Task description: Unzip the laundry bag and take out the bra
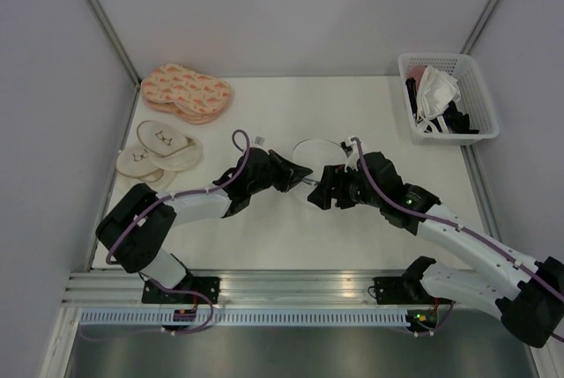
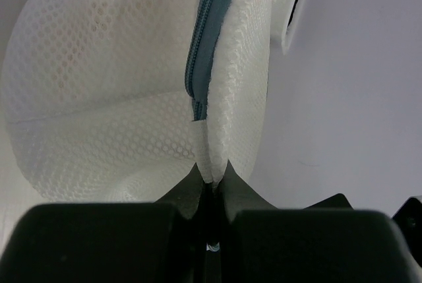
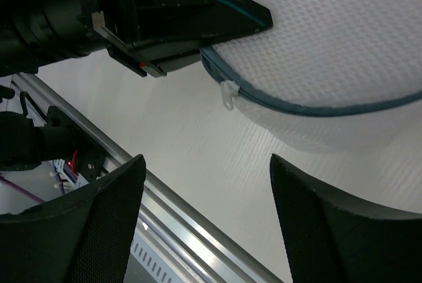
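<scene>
The laundry bag (image 1: 315,150), a round white mesh pouch with a blue-grey zip (image 2: 206,39) round its rim, lies mid-table between both arms. My left gripper (image 1: 303,176) (image 2: 212,172) is shut on the bag's mesh edge just below the zip's end. In the right wrist view the bag (image 3: 343,39) fills the upper right, and its small white zip pull (image 3: 229,94) hangs off the rim beside the left gripper's fingers (image 3: 217,16). My right gripper (image 1: 320,188) (image 3: 206,161) is open, a little short of the pull, with nothing between its fingers. The bra is hidden.
A white lattice basket (image 1: 471,105) with white and dark items stands at the back right. Pink patterned pads (image 1: 187,92) and cream pads (image 1: 159,152) lie at the back left. A metal rail (image 1: 291,285) runs along the near edge.
</scene>
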`<state>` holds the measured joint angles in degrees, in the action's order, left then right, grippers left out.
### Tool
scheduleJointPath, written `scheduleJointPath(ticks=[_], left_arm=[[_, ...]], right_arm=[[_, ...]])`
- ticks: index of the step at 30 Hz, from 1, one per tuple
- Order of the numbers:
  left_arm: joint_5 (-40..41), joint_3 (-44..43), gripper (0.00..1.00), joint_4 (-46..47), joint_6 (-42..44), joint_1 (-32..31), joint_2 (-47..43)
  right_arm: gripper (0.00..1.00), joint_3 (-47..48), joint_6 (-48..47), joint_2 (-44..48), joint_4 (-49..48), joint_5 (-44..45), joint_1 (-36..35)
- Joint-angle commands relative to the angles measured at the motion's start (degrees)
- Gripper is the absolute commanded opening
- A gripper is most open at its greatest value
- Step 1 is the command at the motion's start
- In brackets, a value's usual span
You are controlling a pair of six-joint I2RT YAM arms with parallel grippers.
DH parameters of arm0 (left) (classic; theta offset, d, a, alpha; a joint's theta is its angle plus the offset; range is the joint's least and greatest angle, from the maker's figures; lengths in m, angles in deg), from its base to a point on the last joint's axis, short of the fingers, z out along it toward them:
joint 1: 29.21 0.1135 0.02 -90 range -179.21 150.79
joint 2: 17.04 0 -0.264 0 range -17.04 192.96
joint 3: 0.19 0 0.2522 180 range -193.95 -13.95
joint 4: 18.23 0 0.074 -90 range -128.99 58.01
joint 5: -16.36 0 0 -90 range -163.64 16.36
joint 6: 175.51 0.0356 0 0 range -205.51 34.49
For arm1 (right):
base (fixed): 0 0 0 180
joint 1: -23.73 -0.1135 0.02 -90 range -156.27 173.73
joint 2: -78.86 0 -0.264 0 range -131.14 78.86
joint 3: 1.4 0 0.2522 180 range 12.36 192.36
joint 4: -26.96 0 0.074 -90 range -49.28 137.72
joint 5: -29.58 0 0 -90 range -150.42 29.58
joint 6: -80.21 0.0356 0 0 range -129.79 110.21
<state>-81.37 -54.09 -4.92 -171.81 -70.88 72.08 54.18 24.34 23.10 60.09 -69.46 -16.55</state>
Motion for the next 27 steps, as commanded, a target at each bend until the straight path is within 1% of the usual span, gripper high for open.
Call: scheduleJointPath(ticks=[1, 6, 9, 10, 13, 15, 16, 17, 22, 24, 25, 27], left_arm=[[0.0, -0.5, 0.02, 0.0, 2.6, -0.4, -2.7], [-0.4, 1.3, 0.02, 0.6, 2.5, -0.7, -4.5], [-0.3, 1.7, 0.02, 0.4, 2.3, -0.8, -5.3], [-0.4, 2.1, 0.02, 1.0, 2.1, -0.9, -5.4], [-1.3, 2.4, 0.02, 2.6, 1.3, -1.0, -5.3], [-1.5, 2.8, 0.02, 3.6, 0.8, -1.2, -5.0], [-1.5, 2.9, 0.02, 4.0, 0.7, -1.4, -5.0], [-1.6, 2.8, 0.02, 4.1, 0.6, -1.4, -4.9], [-2.5, 2.7, 0.02, 5.6, 0.0, -1.7, -4.8], [-2.6, 2.7, 0.02, 6.0, -0.2, -1.8, -4.8], [-2.7, 2.8, 0.02, 6.1, -0.3, -2.0, -4.9], [-2.6, 2.9, 0.02, 6.4, -0.4, -2.3, -5.1]], right_arm=[[0.8, 4.7, 1.9, -3.5, -5.3, 3.9, -2.2], [0.78, 6.4, 1.6, -7.3, -6.5, 6.3, -2.8], [0.74, 7.2, 2.0, -9.2, -7.5, 6.1, -2.8], [0.72, 7.7, 2.2, -9.6, -7.5, 6.0, -2.9], [0.69, 7.7, 2.8, -11.2, -8.3, 5.8, -3.1], [0.65, 7.5, 3.0, -11.6, -8.7, 5.8, -3.3], [0.6, 7.4, 3.1, -11.6, -8.7, 5.9, -3.4], [0.56, 7.4, 3.3, -11.6, -8.7, 6.1, -3.4], [0.42, 7.0, 3.1, -11.1, -8.2, 7.7, -3.7], [0.41, 7.0, 3.0, -10.8, -7.6, 8.7, -3.7], [0.37, 6.8, 2.7, -10.5, -7.4, 8.7, -3.6], [0.34, 6.7, 2.4, -10.3, -6.9, 10.1, -3.7]])
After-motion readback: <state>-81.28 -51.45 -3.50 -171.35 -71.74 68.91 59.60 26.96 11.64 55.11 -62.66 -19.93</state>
